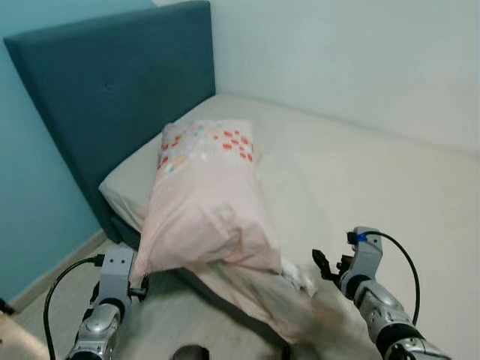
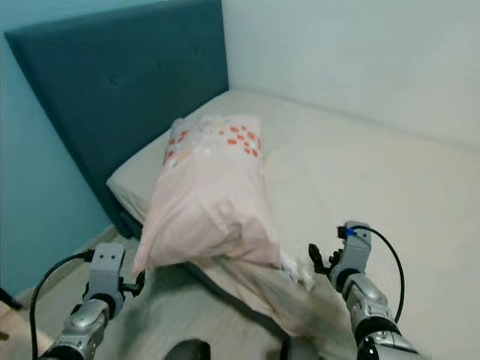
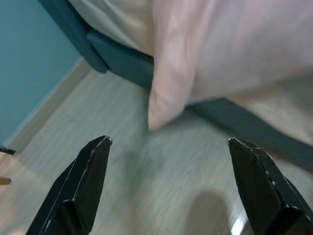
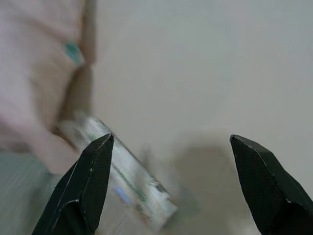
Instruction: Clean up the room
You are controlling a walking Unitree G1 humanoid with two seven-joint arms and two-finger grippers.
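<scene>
Left claw (image 3: 168, 196): it is mine, low beside the bed over the pale wood floor (image 3: 122, 186), its two black fingers standing wide apart with nothing between them. The hanging corner of the pillow is just ahead of it, not touching.

Headboard (image 1: 112, 97): dark teal, upholstered, standing against the blue wall (image 1: 30, 210) on my left.

Pillow (image 1: 206, 202): pale pink, with red and yellow dots at the far end. It lies lengthwise on the near left part of the bed and its near end hangs over the edge toward the floor.

How the pillow handles: I judge it light and very soft, so it will sag and fold when I lift it from one point. The cloth is not slippery, and it is not fragile.

Where to hold the pillow: I think the drooping near corner (image 3: 164, 110) for the left claw, and the other near corner for the right one, so it does not swing.

Clear wrapper (image 4: 122, 171): a crinkly plastic thing at the bed edge, beside the pillow's near right corner. It looks light, thin and slippery; a pinch in the middle should be enough.

Right claw (image 4: 171, 191): its fingers are also spread apart and hold nothing, over the beige sheet (image 1: 352, 180), close to the wrapper.
</scene>
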